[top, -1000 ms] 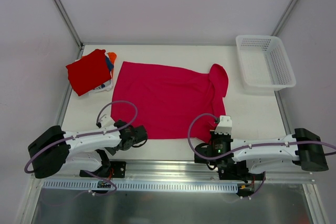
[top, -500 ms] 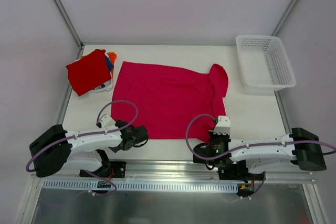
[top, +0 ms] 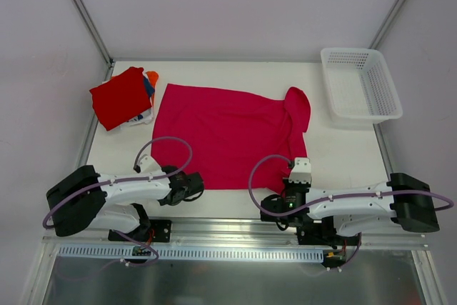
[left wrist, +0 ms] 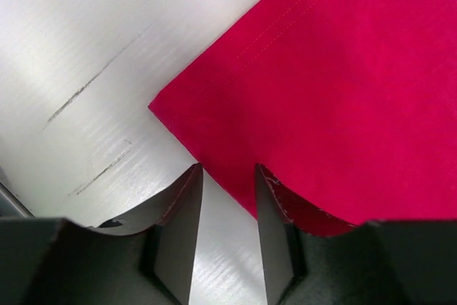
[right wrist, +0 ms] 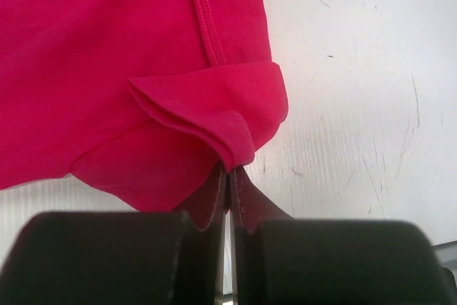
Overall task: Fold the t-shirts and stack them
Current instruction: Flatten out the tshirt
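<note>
The pink shirt (top: 228, 137) lies flat mid-table (top: 343, 155). The right gripper (right wrist: 228, 175) is clamped on its near right corner. The left gripper (left wrist: 227, 176), jaws narrowly apart, straddles the near left hem, evidently to lift both corners for folding. Open room lies far-side, between red stack (top: 121, 96) and basket (top: 360, 83).

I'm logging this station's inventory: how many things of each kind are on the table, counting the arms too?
magenta-pink cloth t-shirt, spread flat: 1
pile of folded t-shirts, red one on top: 1
white plastic mesh basket: 1
robot arms, with left gripper and right gripper: 2
Total: 5
</note>
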Robot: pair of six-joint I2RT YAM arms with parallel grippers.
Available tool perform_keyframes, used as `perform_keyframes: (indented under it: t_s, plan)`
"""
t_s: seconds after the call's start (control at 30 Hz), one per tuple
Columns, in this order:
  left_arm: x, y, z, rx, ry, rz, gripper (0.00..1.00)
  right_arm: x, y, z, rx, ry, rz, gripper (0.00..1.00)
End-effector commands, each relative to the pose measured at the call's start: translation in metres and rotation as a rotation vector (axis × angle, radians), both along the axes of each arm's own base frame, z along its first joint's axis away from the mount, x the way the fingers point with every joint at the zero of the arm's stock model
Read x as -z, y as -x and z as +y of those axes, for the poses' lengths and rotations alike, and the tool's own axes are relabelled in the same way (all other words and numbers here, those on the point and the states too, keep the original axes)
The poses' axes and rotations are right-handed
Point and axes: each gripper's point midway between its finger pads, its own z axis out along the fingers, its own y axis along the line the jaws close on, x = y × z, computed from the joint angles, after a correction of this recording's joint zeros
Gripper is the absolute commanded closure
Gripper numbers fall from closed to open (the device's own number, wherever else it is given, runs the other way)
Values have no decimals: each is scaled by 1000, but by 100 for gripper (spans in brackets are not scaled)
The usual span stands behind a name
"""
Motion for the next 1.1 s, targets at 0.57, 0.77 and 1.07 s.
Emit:
perform_keyframes:
  t_s: [0.57, 0.77, 1.07]
  plan:
    - [10, -7, -1, 51, -95, 4, 64, -8, 0, 0, 36, 59, 9, 100]
    - [13, -10, -4, 70, -100, 3, 74, -6, 0, -1, 43, 69, 15, 100]
    - [14, -17, -18, 131, -111, 27, 100, -5, 0, -3, 55, 81, 23, 99]
